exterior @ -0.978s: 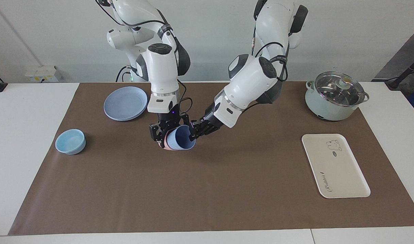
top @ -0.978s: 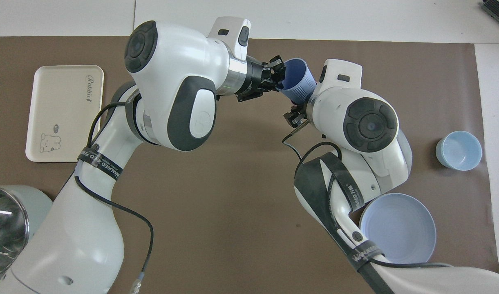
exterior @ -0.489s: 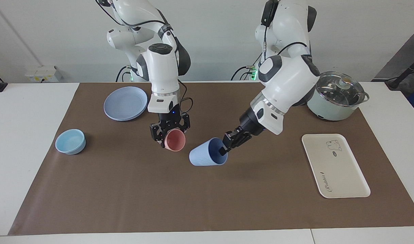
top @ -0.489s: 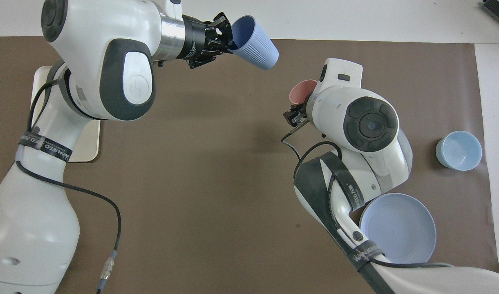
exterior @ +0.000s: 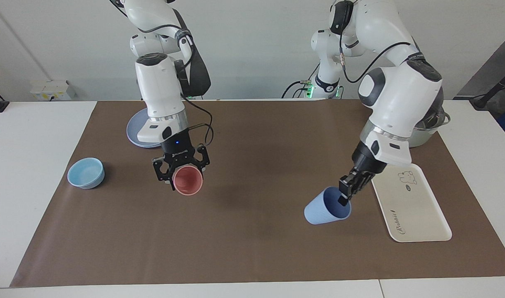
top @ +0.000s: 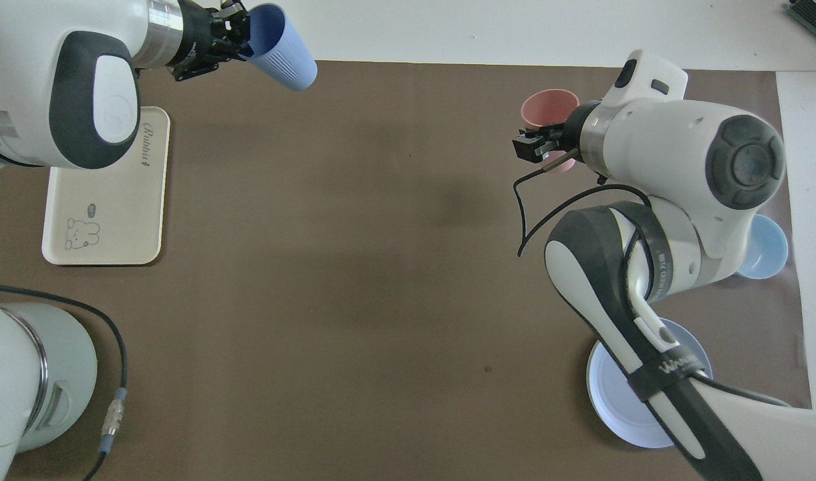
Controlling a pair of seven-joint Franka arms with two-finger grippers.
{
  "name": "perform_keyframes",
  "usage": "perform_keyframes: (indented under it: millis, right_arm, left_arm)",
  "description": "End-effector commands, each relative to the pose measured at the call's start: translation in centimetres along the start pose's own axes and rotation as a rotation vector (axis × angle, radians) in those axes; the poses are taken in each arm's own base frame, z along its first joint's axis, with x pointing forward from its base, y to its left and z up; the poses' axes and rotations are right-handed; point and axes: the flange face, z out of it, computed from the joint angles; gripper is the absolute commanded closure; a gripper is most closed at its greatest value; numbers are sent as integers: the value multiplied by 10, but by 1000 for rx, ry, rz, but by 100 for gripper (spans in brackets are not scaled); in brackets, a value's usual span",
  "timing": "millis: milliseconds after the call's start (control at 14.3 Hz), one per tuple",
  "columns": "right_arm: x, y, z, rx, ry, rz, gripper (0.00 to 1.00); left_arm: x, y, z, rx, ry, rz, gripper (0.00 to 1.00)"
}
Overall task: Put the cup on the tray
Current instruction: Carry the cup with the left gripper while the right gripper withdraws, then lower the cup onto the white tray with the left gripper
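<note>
While tilted, cup (exterior: 326, 205) rim apparently between left fingers (exterior: 345, 191).

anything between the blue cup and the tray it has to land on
Nothing visible. The left pincer holds the blue cup tilted in the air over the brown mat, just beside the tray, whose surface is bare. The right pincer holds the pink cup well away.

Ribbed matt plastic cup (exterior: 324, 207), smooth tray (exterior: 417, 215)

One cam sat high across the table (exterior: 41, 174) facing the robots, the other looked steeply down from above them, both covering the same brown mat (exterior: 252, 248).
</note>
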Motion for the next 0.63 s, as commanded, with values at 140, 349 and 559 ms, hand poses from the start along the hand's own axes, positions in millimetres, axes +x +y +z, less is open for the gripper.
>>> perform_keyframes:
  millis: [140,349,559]
  right_arm:
    - [-23,82,6,146,124,-5,100]
    - [-48,124,21,231,241,34,100]
    - [-70,144,32,262,309,35,100]
  left_arm:
    - [38,-74,-18,164,55,130,100]
    - [54,-134,-17,212,24,203,100]
    - [68,-188,-17,203,1,223,100]
